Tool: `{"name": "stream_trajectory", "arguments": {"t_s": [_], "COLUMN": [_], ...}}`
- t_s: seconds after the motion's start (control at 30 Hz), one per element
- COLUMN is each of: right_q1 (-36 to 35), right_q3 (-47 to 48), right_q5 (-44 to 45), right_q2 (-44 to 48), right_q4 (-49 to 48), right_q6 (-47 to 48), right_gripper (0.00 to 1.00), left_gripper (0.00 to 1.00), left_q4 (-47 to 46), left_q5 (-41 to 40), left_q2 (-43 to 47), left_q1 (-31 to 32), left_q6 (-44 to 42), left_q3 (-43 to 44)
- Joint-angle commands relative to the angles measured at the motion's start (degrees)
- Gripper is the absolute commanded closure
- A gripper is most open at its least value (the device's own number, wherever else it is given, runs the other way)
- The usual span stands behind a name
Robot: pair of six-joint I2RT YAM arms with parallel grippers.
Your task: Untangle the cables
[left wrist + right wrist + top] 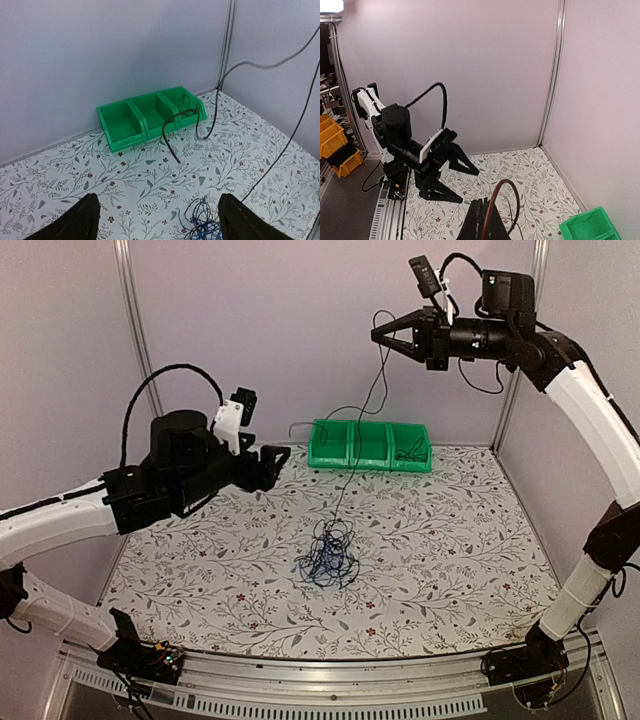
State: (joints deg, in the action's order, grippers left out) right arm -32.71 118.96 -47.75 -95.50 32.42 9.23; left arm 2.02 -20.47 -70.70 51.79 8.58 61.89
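The cables lie as a small tangle of thin black and blue wire on the middle of the flowered table; the left wrist view shows the tangle at its bottom edge. One thin black strand rises from it to my right gripper, which is shut on it high above the green bins. In the right wrist view the shut right gripper pinches a dark loop of wire. My left gripper hangs open and empty left of the tangle; its fingers stand wide apart.
Three joined green bins stand at the back against the wall. Another dark wire lies inside the right bin. Walls close the back and the right side. The left arm shows in the right wrist view.
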Motion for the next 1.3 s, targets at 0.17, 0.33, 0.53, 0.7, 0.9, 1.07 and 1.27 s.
{"name": "stream_trajectory", "arguments": {"t_s": [0.17, 0.33, 0.53, 0.7, 0.9, 1.07, 1.27], "right_q1": [-0.25, -0.25, -0.25, -0.32, -0.25, -0.25, -0.30], "right_q3": [15.08, 15.24, 15.25, 15.30, 17.86, 20.49, 22.40], "right_q5": [3.88, 5.62, 8.64, 10.18, 15.02, 20.57, 26.10], "right_q2": [-2.23, -1.71, -1.62, -0.97, 0.35, 1.74, 3.10], "right_q4": [1.79, -0.65, -0.36, -1.39, -5.12, -12.70, -18.48], "right_q6": [-2.52, -3.28, -2.17, -0.97, 2.87, 5.53, 10.31], "right_gripper": [1.00, 1.00, 1.00, 1.00, 1.00, 1.00, 1.00], "left_gripper": [0.15, 0.16, 0.27, 0.44, 0.59, 0.66, 0.68], "left_q4": [-13.09, -23.48, -25.83, -40.86, -45.40, -42.82, -40.28], "left_q5": [12.94, 20.90, 33.67, 33.41, 35.01, 31.03, 24.31], "left_q2": [-2.46, -18.04, -38.49, -47.96, -55.61, -59.84, -59.47], "left_q1": [4.72, 5.46, 7.75, 7.72, 8.43, 8.17, 7.08], "left_q6": [-6.20, -14.40, -20.99, -7.71, 1.38, 1.07, 0.36], "left_q3": [-12.67, -4.31, 12.26, 11.21, 8.50, 6.40, 3.06]}}
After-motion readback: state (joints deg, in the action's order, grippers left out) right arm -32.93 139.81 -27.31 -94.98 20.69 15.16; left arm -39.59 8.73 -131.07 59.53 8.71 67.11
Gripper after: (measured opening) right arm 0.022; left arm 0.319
